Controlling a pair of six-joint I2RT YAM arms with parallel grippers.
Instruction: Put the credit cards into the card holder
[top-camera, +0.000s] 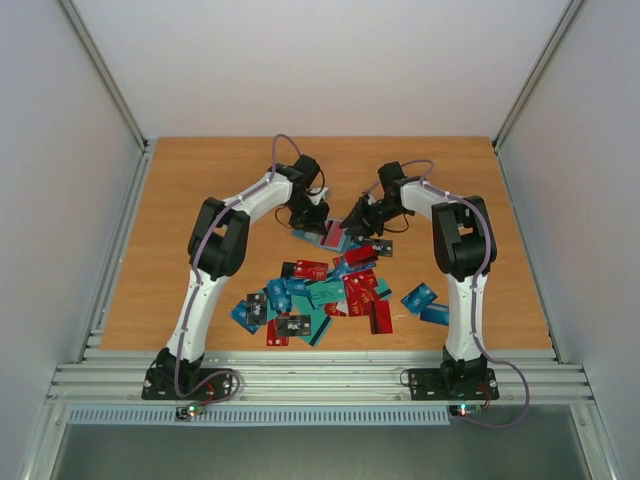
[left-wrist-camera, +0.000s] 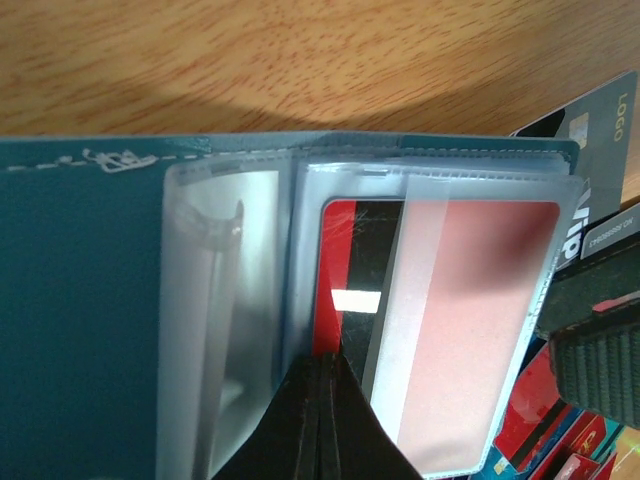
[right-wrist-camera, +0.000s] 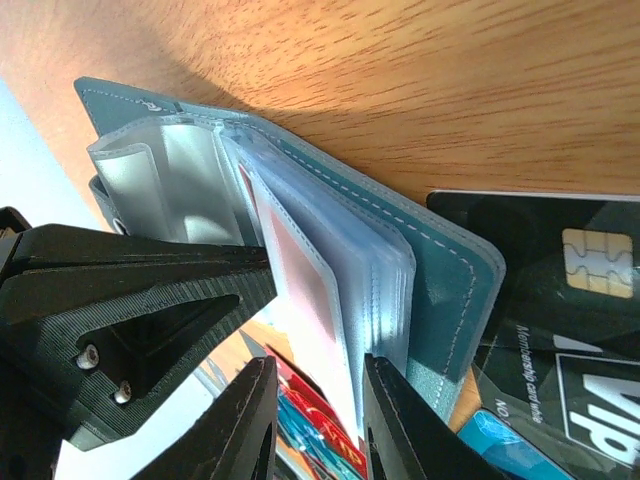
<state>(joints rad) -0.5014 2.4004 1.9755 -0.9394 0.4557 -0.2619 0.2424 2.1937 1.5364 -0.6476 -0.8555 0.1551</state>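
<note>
Near the worktop's (top-camera: 180, 200) front edge we see the credit cards (top-camera: 320, 300) heaped. Beyond, mid-worktop, the card holder (right-wrist-camera: 440, 280) is open, the right gripper (right-wrist-camera: 318, 365) part open at its clear sleeves (right-wrist-camera: 375, 290) and the left gripper (left-wrist-camera: 325, 365) fully closed against one sleeve.

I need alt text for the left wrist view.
An open teal card holder fills the view, wooden table behind; a red card sits in one clear sleeve. The shut left pincer pinches the sleeves' lower edge.

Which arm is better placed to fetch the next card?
Right, probably: the right gripper is part open and holds nothing; the shut left gripper steadies the card holder, and credit cards lie nearby.
</note>
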